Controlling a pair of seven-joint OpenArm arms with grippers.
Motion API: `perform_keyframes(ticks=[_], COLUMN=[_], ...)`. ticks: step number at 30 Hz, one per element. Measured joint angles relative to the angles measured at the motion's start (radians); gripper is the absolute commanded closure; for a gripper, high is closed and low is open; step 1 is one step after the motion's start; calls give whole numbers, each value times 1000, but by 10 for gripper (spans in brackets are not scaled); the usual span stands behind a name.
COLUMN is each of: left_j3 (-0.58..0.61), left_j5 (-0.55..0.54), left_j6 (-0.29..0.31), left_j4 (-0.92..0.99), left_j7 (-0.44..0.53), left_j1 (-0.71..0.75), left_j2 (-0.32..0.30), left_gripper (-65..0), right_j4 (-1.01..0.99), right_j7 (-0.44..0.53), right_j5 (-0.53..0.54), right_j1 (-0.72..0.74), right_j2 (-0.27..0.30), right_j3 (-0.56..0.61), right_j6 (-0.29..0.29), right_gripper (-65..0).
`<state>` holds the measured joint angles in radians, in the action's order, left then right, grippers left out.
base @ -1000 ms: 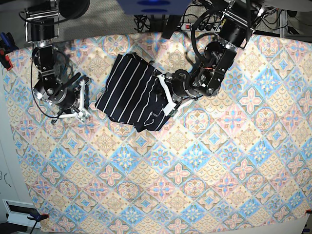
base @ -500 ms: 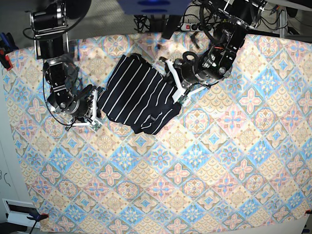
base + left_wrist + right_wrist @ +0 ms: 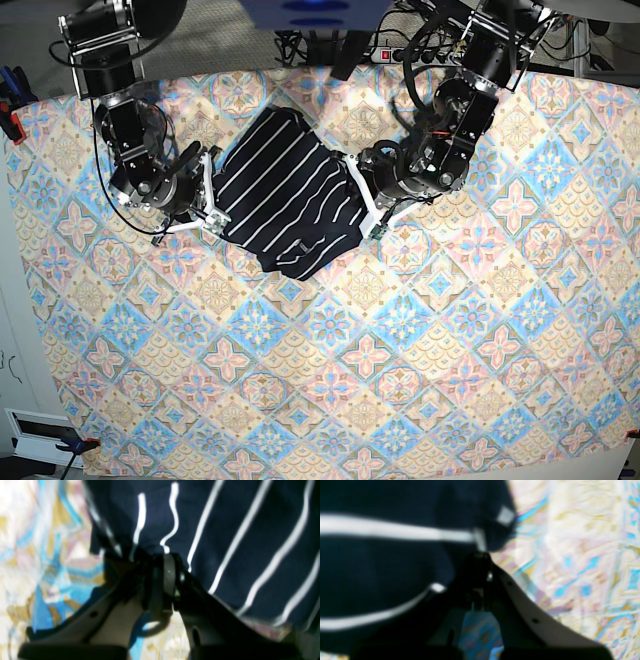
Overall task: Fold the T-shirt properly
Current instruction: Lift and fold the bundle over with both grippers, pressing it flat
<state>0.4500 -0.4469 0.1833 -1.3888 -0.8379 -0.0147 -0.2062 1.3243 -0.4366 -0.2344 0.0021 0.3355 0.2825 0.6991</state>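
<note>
While between end effectors (image 3: 212,195), T-shirt (image 3: 290,195).

I see the shirt (image 3: 290,195) folded into a compact slanted bundle on the far half of the tablecloth (image 3: 420,350), dark navy with thin white stripes running diagonally, 1 small pale label near its lower edge.

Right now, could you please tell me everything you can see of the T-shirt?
The T-shirt is dark navy, soft-looking cloth with thin white pinstripes and a small pale label near its lower edge. It lies folded into a compact, slightly rumpled bundle, set diagonally on the patterned tablecloth in the upper middle of the base view. The left tool is mostly closed on its edge on one side; the right tool is shut at the opposite edge, apparently pinching the fabric too.
</note>
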Motion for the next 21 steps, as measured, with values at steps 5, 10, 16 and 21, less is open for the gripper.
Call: perform_keyframes(ticks=[5,10,16,21], left_j3=[63,68,72,72], left_j5=[-16,-20,-3,-2], left_j6=[7,13,4,-8], left_j4=[134,250,356,398], left_j7=[85,146,199,256], left_j1=[-102,-169,-242,-285], left_j2=[38,95,162,167], left_gripper=[-63,-63,-63,-63], right_j4=[103,192,267,267], right_j7=[-28,-53,-51,-55], right_j5=[-6,-2,0,-1], right_j1=[-59,-119,-167,-191], right_j2=[27,75,103,136], right_j3=[1,0,0,-3], right_j6=[4,3,4,7], right_gripper=[0,0,0,0])
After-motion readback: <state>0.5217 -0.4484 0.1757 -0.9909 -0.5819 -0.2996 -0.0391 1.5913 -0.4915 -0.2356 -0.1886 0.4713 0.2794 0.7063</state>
